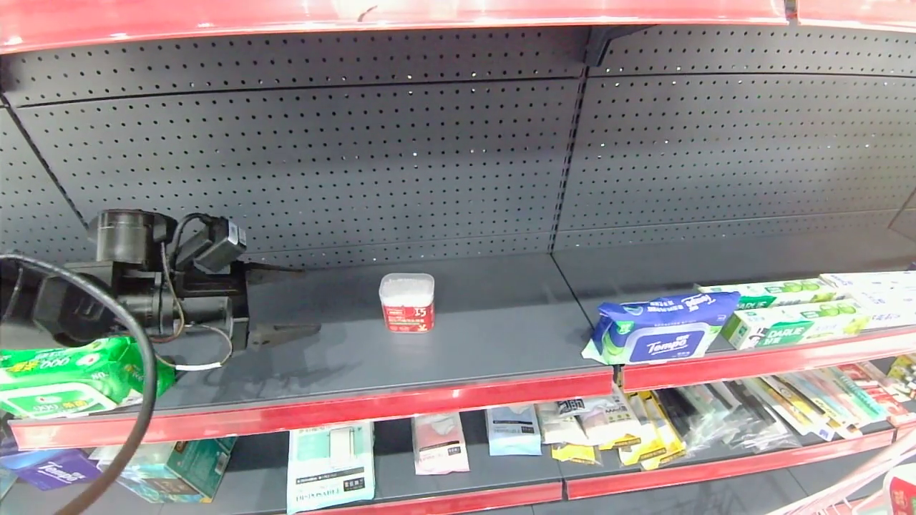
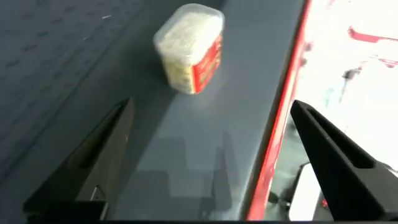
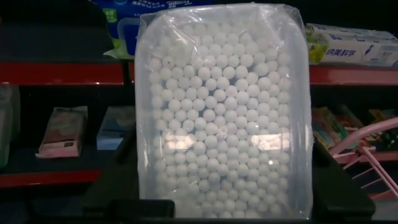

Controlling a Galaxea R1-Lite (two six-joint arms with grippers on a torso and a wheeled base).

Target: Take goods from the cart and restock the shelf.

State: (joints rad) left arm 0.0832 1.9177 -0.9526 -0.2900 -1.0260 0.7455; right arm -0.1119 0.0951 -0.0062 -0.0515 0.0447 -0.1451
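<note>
A small clear tub of cotton swabs with a red label (image 1: 406,302) stands upright in the middle of the grey shelf (image 1: 486,336). My left gripper (image 1: 293,300) hovers over the shelf to the tub's left, open and empty. The left wrist view has the same tub (image 2: 189,46) ahead of the spread fingers (image 2: 106,155). In the right wrist view, a second clear tub packed with white swab heads (image 3: 221,106) sits between the dark fingers (image 3: 339,183) of my right gripper (image 3: 224,193), which is shut on it, in front of the shelves.
A blue wipes pack (image 1: 658,329) and green toothpaste boxes (image 1: 787,315) lie on the shelf's right section. A green pack (image 1: 64,375) sits under my left arm. The red shelf lip (image 1: 322,408) runs along the front. The pink cart (image 1: 859,486) is at lower right.
</note>
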